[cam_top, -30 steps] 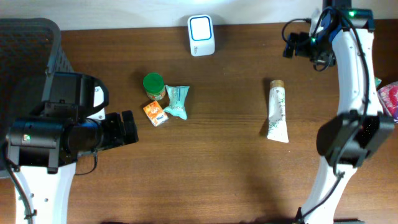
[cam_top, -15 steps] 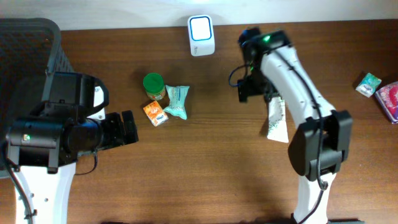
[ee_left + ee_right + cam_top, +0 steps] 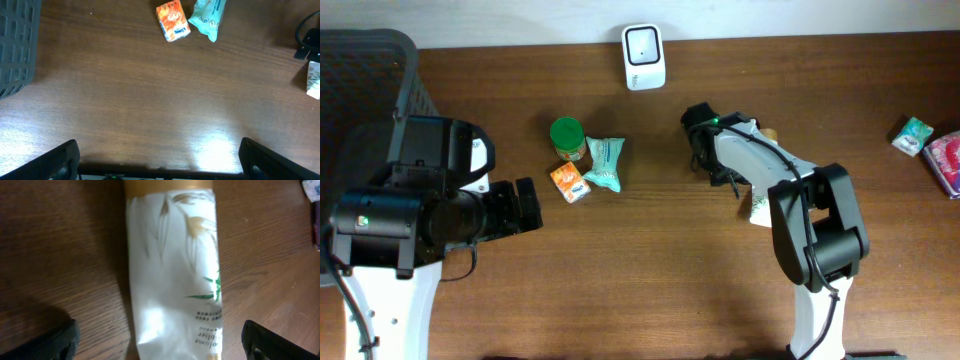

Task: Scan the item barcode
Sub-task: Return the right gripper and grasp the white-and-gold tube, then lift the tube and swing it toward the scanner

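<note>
Right arm: base at the near edge of the surface [image 3: 650, 280], elbow folded sharply, white forearm running up and to the left. Its wrist end hangs over the white tube [image 3: 764, 207]. Overhead the arm hides most of the tube; only the tan cap and the lower end show, and the jaws cannot be made out there.

The right wrist view fills that in. The right gripper [image 3: 170, 347] is spread wide, with dark fingertips at both bottom corners. The tube lies flat between them, cap end away from the camera, green leaf print and small text showing. No contact with the tube is visible.

Left arm: parked high on the left beside the black basket [image 3: 360, 80], pointing right. The left gripper [image 3: 525, 207] is spread and holds nothing.

The left wrist view shows bare wood, with the orange box [image 3: 173, 20] and teal packet [image 3: 210, 17] at its top edge and a sliver of the tube far right.

Only the overhead view shows the white scanner [image 3: 643, 57] at the far edge, the green-lidded jar [image 3: 567, 138], and a small teal pack [image 3: 914, 135] with a pink item [image 3: 948, 160] at the far right.
</note>
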Robot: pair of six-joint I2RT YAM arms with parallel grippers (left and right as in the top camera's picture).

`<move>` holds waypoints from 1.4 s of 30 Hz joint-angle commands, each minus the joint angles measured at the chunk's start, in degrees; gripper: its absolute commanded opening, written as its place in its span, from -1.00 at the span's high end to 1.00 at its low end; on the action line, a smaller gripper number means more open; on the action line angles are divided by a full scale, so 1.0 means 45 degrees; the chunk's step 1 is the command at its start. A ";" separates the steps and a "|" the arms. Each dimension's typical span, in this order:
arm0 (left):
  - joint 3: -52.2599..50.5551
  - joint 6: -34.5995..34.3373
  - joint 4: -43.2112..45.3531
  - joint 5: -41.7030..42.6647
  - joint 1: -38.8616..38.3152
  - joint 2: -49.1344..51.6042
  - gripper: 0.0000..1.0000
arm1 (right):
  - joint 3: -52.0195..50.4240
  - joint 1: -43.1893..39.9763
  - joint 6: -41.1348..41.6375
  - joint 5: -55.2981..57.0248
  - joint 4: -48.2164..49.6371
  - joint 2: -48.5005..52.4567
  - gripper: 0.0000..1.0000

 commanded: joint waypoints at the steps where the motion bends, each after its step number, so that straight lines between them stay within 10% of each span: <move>1: 0.0044 0.0107 0.0010 -0.0092 0.0019 -0.0121 -0.98 | -0.0175 -0.0335 0.0107 0.0452 0.0039 -0.0053 -0.98; 13: 0.0044 0.0107 0.0010 -0.0087 0.0019 -0.0121 -0.99 | -0.1462 -0.0481 -0.0729 0.0442 0.1428 -0.0049 -0.57; 21: 0.0044 0.0107 0.0010 -0.0087 0.0019 -0.0121 -0.99 | -0.1214 -0.0481 -0.1923 -0.1103 0.1564 -0.0053 0.80; 42: 0.0044 0.0107 0.0010 -0.0092 0.0019 -0.0121 -0.98 | 0.2861 -0.0491 -0.7388 -1.4989 -0.2210 -0.0049 0.92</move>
